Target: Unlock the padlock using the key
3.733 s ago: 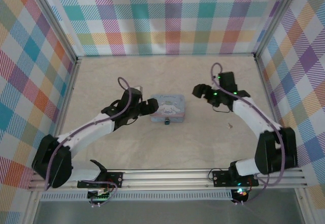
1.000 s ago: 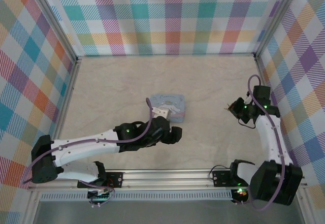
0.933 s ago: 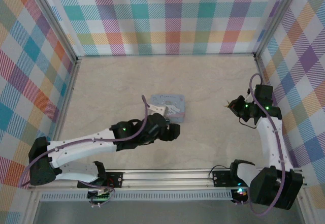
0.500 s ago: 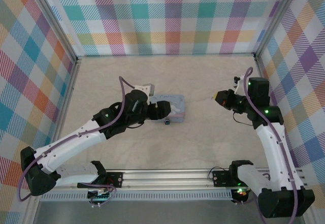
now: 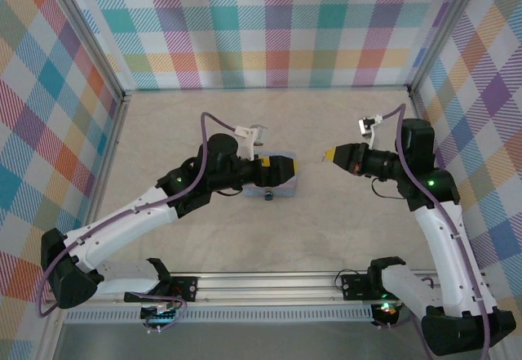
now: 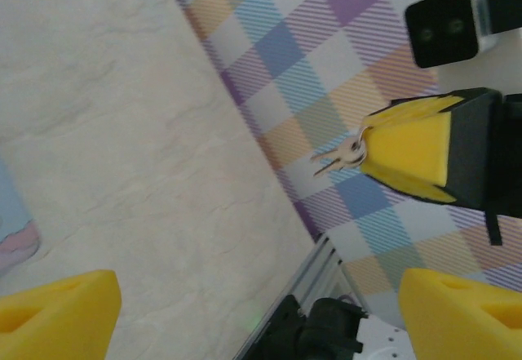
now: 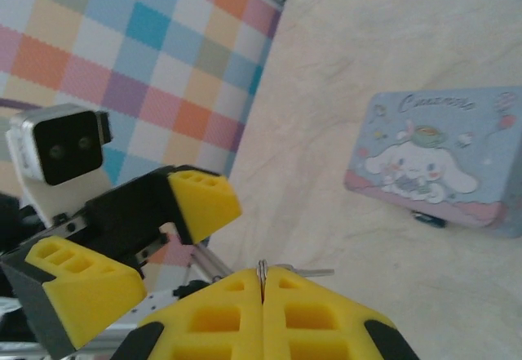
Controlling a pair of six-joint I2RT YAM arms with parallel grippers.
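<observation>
Our right gripper (image 5: 329, 155) has its yellow fingers pressed flat together, and pinched at their very tip is the key (image 6: 341, 156). It is small and silvery, hanging on a little ring, with what looks like two thin blades poking out past the fingertips. From the right wrist we see it as a sliver of metal standing just above the closed tips, one blade lying sideways (image 7: 306, 273). This gripper hangs above the table (image 5: 163, 131), right of the middle, and points toward the left arm. The left gripper (image 5: 285, 166) faces it from close by with a clear gap between the two. Its jaws are spread wide and hold nothing, the yellow fingers (image 6: 57, 303) sitting at opposite lower corners of its own camera view. It hovers over the tin (image 5: 281, 186), which lies near the middle of the table. The tin is a flat, pale blue rectangular box with a pink lower band, a cartoon white puppy and cursive lettering on its lid (image 7: 432, 160). The padlock (image 5: 267, 194) sits at the tin's side nearest the arm bases, touching that edge (image 7: 428, 218). It is a small dark lump with a bluish glint, too small for us to make out its shackle or keyhole. Behind the right gripper, the left wrist camera shows the plaid wall (image 6: 277, 42) on the table's right edge.
</observation>
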